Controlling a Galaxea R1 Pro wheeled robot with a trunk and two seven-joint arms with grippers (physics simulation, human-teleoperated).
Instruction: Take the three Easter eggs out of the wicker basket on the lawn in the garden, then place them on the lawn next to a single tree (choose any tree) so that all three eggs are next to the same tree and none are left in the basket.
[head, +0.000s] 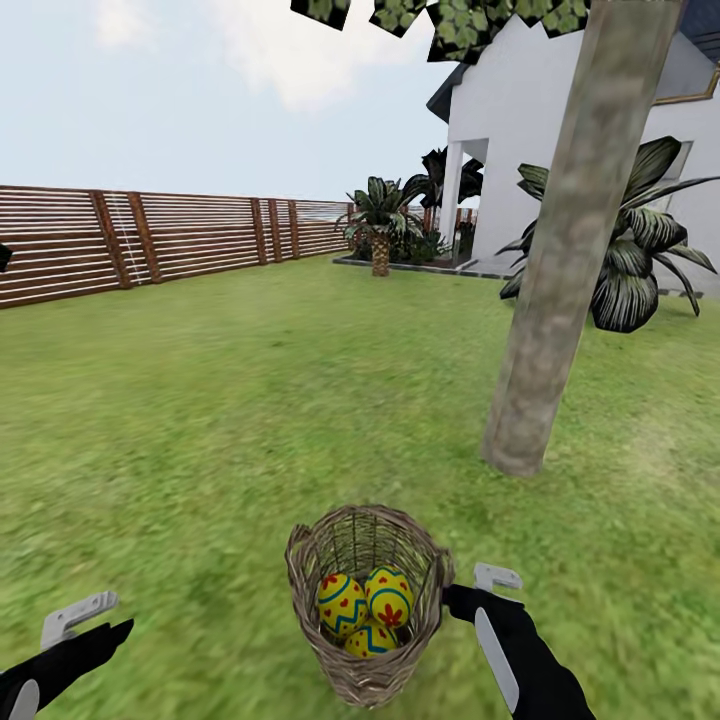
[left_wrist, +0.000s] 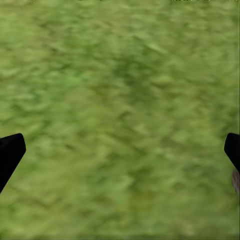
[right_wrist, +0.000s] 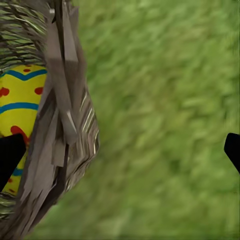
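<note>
right gripper (right_wrist: 120, 155) jaws spread wide, one fingertip at the wicker basket (head: 366, 600) rim | left gripper (left_wrist: 120, 155) jaws spread wide over bare lawn (head: 200, 420), well left of basket | three Easter eggs (head: 365, 608) bunched inside basket | tree (head: 560, 270) trunk near, beyond basket to the right

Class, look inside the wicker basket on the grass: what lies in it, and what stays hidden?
The basket holds three yellow eggs, bunched together. The lowest egg is partly covered by the other two, and the basket's floor beneath them cannot be seen.
</note>
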